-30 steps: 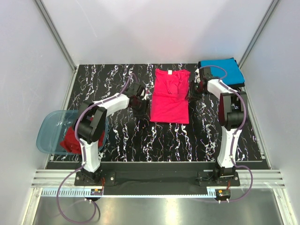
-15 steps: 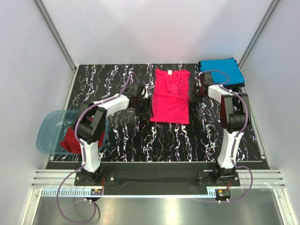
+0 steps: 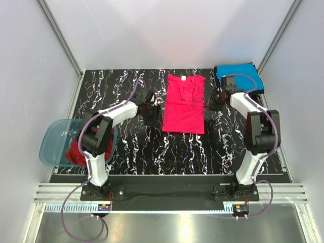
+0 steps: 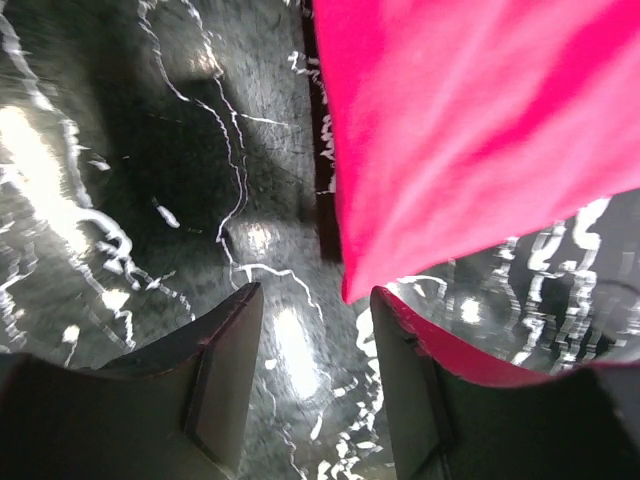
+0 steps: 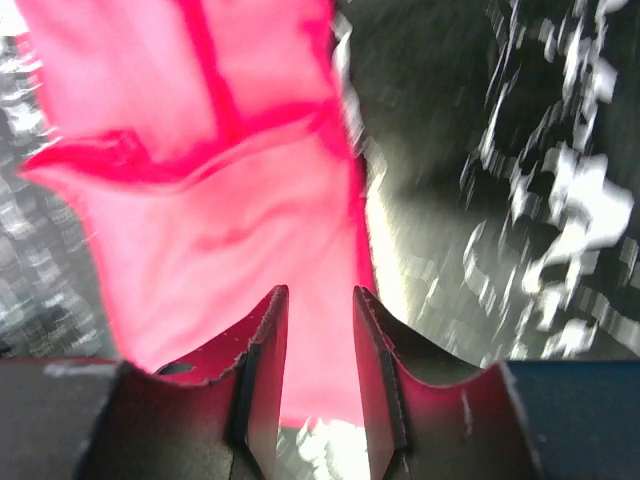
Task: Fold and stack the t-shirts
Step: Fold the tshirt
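Darker red shirt [image 3: 75, 150] bunched in the tub [image 3: 49, 137], well to the left of the left gripper [image 4: 315, 292]. Left gripper: jaws part open, empty, low over the table [image 3: 152, 147], with the pink-red shirt [image 3: 184, 106] corner just ahead of one finger. Right gripper [image 5: 320, 292]: jaws part open over that shirt's opposite edge, gripping nothing. Blue shirt [image 3: 238, 75] folded just beyond it.

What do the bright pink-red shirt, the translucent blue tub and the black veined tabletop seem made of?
Bright pink-red shirt: soft matte cloth, it creases. Translucent blue tub: probably smooth plastic, see-through. Black veined tabletop: glossy, marble-look, perhaps laminate; light glares off it.
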### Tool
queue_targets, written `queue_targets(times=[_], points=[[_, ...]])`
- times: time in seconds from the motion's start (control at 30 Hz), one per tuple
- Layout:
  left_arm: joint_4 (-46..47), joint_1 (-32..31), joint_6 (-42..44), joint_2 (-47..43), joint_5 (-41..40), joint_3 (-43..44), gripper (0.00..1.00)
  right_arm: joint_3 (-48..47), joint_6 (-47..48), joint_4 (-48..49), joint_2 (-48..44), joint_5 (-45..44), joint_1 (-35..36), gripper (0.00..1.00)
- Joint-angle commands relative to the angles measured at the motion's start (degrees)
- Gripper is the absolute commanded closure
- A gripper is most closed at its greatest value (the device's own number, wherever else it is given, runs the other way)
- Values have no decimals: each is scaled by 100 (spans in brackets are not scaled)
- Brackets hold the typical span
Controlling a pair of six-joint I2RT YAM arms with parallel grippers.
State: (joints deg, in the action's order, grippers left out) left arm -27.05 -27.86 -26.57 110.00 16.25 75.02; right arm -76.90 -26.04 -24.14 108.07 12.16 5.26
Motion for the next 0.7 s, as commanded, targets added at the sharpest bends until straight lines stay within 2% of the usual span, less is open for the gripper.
queue_targets(times=[0.0,0.2,0.43,0.67], points=[[155,149,-191,-558,352,-31,47,543,-699,-337,-787,391,-16,60],[1095,131,-805,-734,923,-637,42,1869,-1166,-109,-1420,708,-7,57],[1254,-44,-947,-611,634,-919,41,2697,-1447,523,-1859,787,89,50],[1553,-80,-1245,-611,291,-1305,40,3339,-1834,1271,-2026,516,380,49]])
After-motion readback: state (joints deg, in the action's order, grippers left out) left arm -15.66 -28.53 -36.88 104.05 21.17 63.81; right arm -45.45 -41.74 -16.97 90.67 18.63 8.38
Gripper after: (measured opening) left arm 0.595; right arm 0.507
